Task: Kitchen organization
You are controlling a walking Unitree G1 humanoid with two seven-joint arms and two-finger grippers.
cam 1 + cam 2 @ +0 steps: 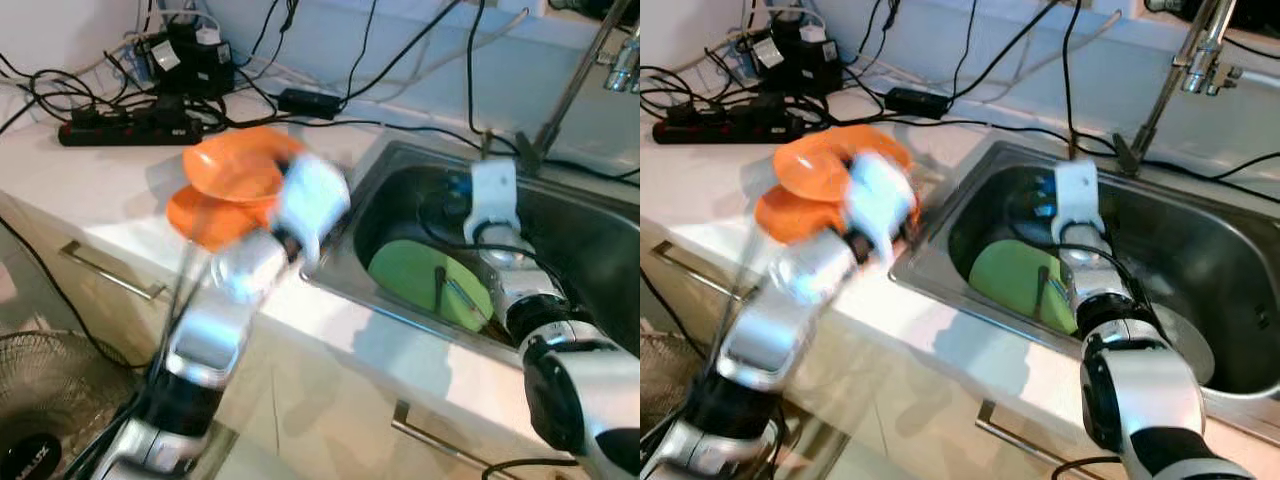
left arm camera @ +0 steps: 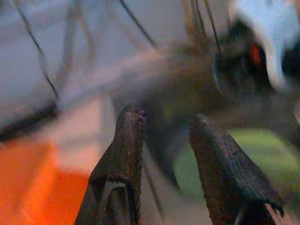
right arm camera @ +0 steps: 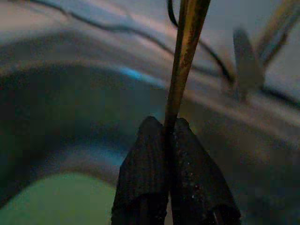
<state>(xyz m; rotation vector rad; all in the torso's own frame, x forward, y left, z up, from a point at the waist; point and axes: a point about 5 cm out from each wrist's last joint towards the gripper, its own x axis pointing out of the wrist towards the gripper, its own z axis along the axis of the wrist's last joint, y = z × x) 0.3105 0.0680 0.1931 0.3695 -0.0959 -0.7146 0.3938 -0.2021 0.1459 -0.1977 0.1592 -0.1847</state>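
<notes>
Silver arms (image 1: 215, 330) w/ black joints — ribbed black fingers (image 2: 126, 154).

Bright, even daylight on the counter (image 1: 100, 190), left arm (image 1: 230, 300) motion-smeared; wrist views dim, soft — blurred backgrounds

White countertop (image 1: 120, 190) runs along a pale wall (image 1: 60, 30), both lit bright and even. Stainless sink (image 1: 590, 250) sunk into the counter on the right, metal faucet (image 1: 1185, 75) rising behind it. Back corner is cable clutter: black power strip (image 1: 125, 128), chunky black adapters (image 1: 190, 55) plugged in just behind, a small black power brick (image 1: 308, 101), black cords trailing across the counter to the sink rim. Cream cabinet fronts below with metal bar handles (image 1: 110, 275). Dark fan grille (image 1: 50, 400) low on the left by the cabinets.
</notes>
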